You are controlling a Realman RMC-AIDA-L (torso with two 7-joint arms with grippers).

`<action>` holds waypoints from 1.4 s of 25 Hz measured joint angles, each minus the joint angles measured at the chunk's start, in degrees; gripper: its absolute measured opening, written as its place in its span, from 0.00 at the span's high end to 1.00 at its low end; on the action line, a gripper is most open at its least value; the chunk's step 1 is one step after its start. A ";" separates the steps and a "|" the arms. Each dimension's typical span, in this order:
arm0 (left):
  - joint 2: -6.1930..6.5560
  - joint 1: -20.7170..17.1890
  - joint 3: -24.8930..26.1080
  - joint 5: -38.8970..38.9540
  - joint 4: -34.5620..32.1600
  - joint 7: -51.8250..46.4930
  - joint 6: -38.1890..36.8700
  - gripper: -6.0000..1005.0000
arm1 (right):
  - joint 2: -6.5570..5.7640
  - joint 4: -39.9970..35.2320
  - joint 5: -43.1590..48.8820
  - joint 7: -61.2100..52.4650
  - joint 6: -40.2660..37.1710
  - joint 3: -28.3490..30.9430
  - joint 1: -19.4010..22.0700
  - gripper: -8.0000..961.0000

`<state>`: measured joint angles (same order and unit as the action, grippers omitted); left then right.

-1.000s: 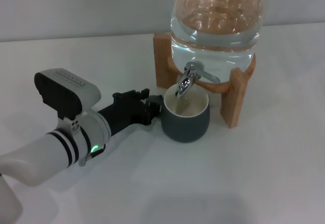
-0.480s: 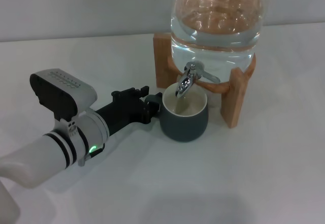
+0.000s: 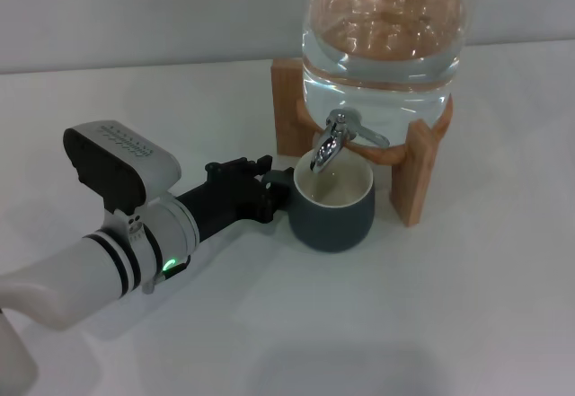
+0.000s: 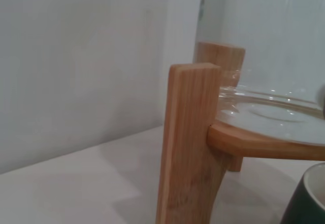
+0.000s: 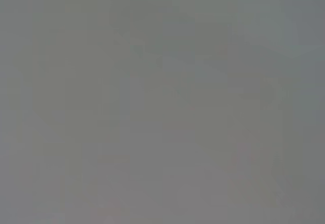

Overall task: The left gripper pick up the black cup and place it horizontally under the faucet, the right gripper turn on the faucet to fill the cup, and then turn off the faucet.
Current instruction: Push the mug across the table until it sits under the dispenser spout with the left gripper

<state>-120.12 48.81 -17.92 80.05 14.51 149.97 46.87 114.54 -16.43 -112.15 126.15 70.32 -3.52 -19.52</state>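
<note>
The black cup (image 3: 337,223) stands upright on the white table, its cream inside directly below the chrome faucet (image 3: 329,145). My left gripper (image 3: 277,191) reaches in from the left and is shut on the cup's left side, gripping the handle. The faucet's lever points out to the right. In the left wrist view only a sliver of the cup (image 4: 306,199) shows beside a wooden stand leg (image 4: 188,142). The right gripper is out of view; its wrist view is plain grey.
The clear glass water jar (image 3: 384,37) rests on a wooden stand (image 3: 419,176) whose legs flank the cup closely. White table (image 3: 431,324) stretches open in front and to the right. A pale wall lies behind.
The left gripper and the cup shifted slightly to the right, leaving the spout nearer the cup's left rim. The faucet lever has not moved.
</note>
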 joint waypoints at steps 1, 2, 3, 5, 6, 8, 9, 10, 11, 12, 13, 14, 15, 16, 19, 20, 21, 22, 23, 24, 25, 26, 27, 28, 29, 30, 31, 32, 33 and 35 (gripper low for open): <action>-0.01 0.03 0.00 -0.07 0.00 0.00 -0.03 0.63 | -0.01 0.00 -0.08 0.01 -0.13 0.00 -0.06 0.12; -0.01 0.08 0.00 -0.09 0.00 0.00 -0.05 0.63 | -0.01 0.00 -0.18 0.00 -0.37 0.00 -0.11 0.12; -0.02 0.13 0.00 -0.09 0.00 -0.01 -0.06 0.63 | -0.02 0.00 -0.22 0.00 -0.49 0.00 -0.12 0.12; -0.03 0.19 0.00 -0.11 -0.01 -0.01 -0.08 0.63 | -0.02 0.00 -0.25 -0.01 -0.60 0.00 -0.16 0.12; -0.03 0.19 0.00 -0.11 -0.01 -0.01 -0.08 0.63 | -0.04 0.00 -0.26 -0.01 -0.68 0.00 -0.18 0.12; -0.03 0.18 0.03 -0.13 0.00 0.04 -0.10 0.63 | -0.07 0.00 -0.26 -0.01 -0.95 0.00 -0.23 0.12; -0.04 0.13 0.14 -0.14 -0.01 0.06 -0.10 0.63 | -0.09 0.00 -0.26 -0.01 -1.03 0.00 -0.24 0.12; -0.04 0.08 0.31 -0.15 -0.01 0.09 -0.10 0.63 | -0.11 0.00 -0.26 -0.01 -1.19 0.00 -0.26 0.12; -0.04 0.01 0.47 -0.16 0.00 0.16 -0.10 0.63 | -0.11 0.00 -0.27 -0.01 -1.28 0.00 -0.27 0.12; -0.03 -0.06 0.58 -0.16 -0.01 0.22 -0.10 0.63 | -0.11 0.00 -0.27 -0.01 -1.30 0.00 -0.30 0.12; -0.03 -0.15 0.66 -0.17 -0.01 0.26 -0.13 0.63 | -0.11 0.00 -0.27 -0.02 -1.31 0.00 -0.36 0.12; -0.02 -0.23 0.67 -0.17 -0.08 0.28 -0.15 0.63 | -0.12 0.00 -0.27 -0.02 -1.32 0.00 -0.40 0.12; 0.00 -0.32 0.67 -0.19 -0.22 0.29 -0.17 0.63 | -0.14 0.00 -0.29 -0.04 -1.32 0.00 -0.41 0.12; 0.00 -0.39 0.63 -0.19 -0.44 0.31 -0.19 0.63 | -0.17 0.00 -0.32 -0.06 -1.34 0.00 -0.42 0.12; -0.06 -0.70 0.46 -0.50 -1.10 0.55 -0.20 0.63 | -0.20 0.00 -0.39 -0.11 -1.43 0.01 -0.43 0.12; -0.08 -0.77 0.49 -0.91 -1.22 0.66 -0.20 0.63 | -0.20 0.00 -0.41 -0.12 -1.45 0.09 -0.45 0.12; -0.08 -0.77 0.49 -0.91 -1.22 0.66 -0.20 0.63 | -0.20 0.00 -0.42 -0.12 -1.45 0.22 -0.49 0.12; -0.13 -0.90 0.66 -2.09 -1.39 1.04 -0.20 0.63 | -0.18 0.00 -0.43 -0.13 -1.46 0.38 -0.54 0.12; -0.13 -0.91 0.67 -2.32 -1.39 1.45 -0.18 0.63 | -0.15 0.00 -0.43 -0.14 -1.46 0.49 -0.59 0.12; -0.13 -0.91 0.68 -2.46 -1.42 1.92 -0.10 0.63 | -0.08 0.00 -0.44 -0.17 -1.47 0.63 -0.61 0.12; -0.14 -0.92 0.68 -2.54 -1.43 2.36 0.02 0.63 | -0.07 0.00 -0.44 -0.19 -1.48 0.64 -0.61 0.12; -0.14 -0.92 0.69 -2.56 -1.46 2.98 0.24 0.63 | -0.07 0.00 -0.44 -0.21 -1.48 0.64 -0.61 0.12; -0.13 -0.92 0.69 -2.57 -1.47 3.27 0.38 0.63 | -0.05 0.00 -0.44 -0.21 -1.49 0.64 -0.61 0.12; -0.13 -0.91 0.70 -2.58 -1.48 3.44 0.49 0.63 | -0.02 0.00 -0.44 -0.21 -1.50 0.64 -0.61 0.12; -0.12 -0.91 0.70 -2.58 -1.49 3.47 0.52 0.63 | 0.00 0.00 -0.44 -0.23 -1.50 0.63 -0.61 0.12; -0.12 -0.89 0.70 -2.59 -1.49 3.48 0.55 0.63 | 0.03 0.00 -0.44 -0.25 -1.50 0.63 -0.61 0.12; -0.12 -0.87 0.70 -2.59 -1.50 3.50 0.58 0.63 | 0.05 0.00 -0.44 -0.26 -1.50 0.62 -0.60 0.12; -0.12 -0.87 0.70 -2.60 -1.50 3.51 0.59 0.63 | 0.05 0.00 -0.44 -0.28 -1.50 0.62 -0.55 0.12; -0.12 -0.87 0.70 -2.60 -1.50 3.58 0.70 0.63 | 0.06 0.00 -0.44 -0.28 -1.50 0.62 -0.52 0.12; -0.10 -0.96 0.70 -2.61 -1.51 3.75 1.23 0.63 | 0.07 0.00 -0.44 -0.29 -1.50 0.61 -0.44 0.12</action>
<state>-120.21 47.85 -17.22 77.44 13.00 153.72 48.10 114.61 -16.44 -112.59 125.86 68.81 -2.90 -19.96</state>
